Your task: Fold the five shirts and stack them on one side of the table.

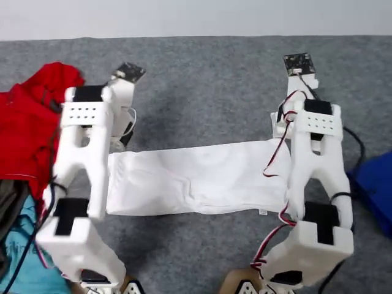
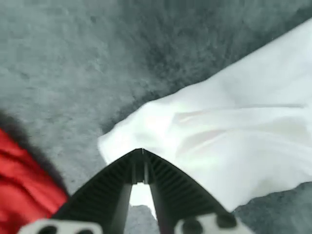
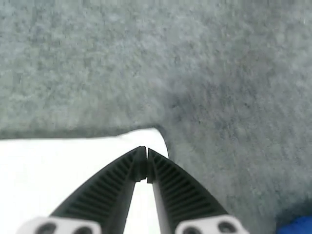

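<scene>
1. Left end effector [image 2: 143,152] – its jaws are pressed together at the tips, right over one end corner of the white shirt [image 2: 234,136]. The cloth humps up there, but I cannot tell whether any of it is pinched.
2. Right end effector [image 3: 146,150] – also closed tip to tip, sitting at the shirt's other end corner where it meets the grey table [image 3: 219,73]. Again, I cannot tell whether it has hold of any fabric.
3. From the high view, the white shirt lies mid-table as a long folded band, running from under one arm to under the other.
4. A crumpled red shirt [image 1: 27,122] sits at the left edge, just beside the left arm.
5. Below the red shirt are a dark grey garment [image 1: 9,208] and a teal one [image 1: 24,257].
6. A blue garment [image 1: 375,184] lies at the right edge.
</scene>
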### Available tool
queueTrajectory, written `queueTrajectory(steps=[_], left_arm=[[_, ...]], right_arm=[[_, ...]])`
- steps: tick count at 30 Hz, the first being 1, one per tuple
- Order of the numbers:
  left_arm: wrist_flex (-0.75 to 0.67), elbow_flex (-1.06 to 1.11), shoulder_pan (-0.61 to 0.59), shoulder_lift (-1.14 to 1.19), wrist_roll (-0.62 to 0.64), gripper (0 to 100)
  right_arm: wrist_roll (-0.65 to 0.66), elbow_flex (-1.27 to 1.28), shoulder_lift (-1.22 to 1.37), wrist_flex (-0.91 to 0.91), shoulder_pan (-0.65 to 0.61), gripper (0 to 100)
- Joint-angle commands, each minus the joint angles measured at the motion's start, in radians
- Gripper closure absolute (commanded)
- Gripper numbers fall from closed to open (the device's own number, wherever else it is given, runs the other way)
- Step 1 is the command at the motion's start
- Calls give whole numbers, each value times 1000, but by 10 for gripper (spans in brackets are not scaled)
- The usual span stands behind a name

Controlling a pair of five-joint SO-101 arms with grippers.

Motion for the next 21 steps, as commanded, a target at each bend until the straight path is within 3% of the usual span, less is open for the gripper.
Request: queueTrajectory(steps=[1, 15, 21], left_arm=[[8, -27, -28, -150, 11, 998], [169, -15, -310, -476, 123, 998], [169, 153, -463, -629, 117, 998]], right_arm=[[5, -48, -97, 81, -2, 989], [5, -46, -262, 538, 30, 989], [2, -44, -286, 572, 81, 989]])
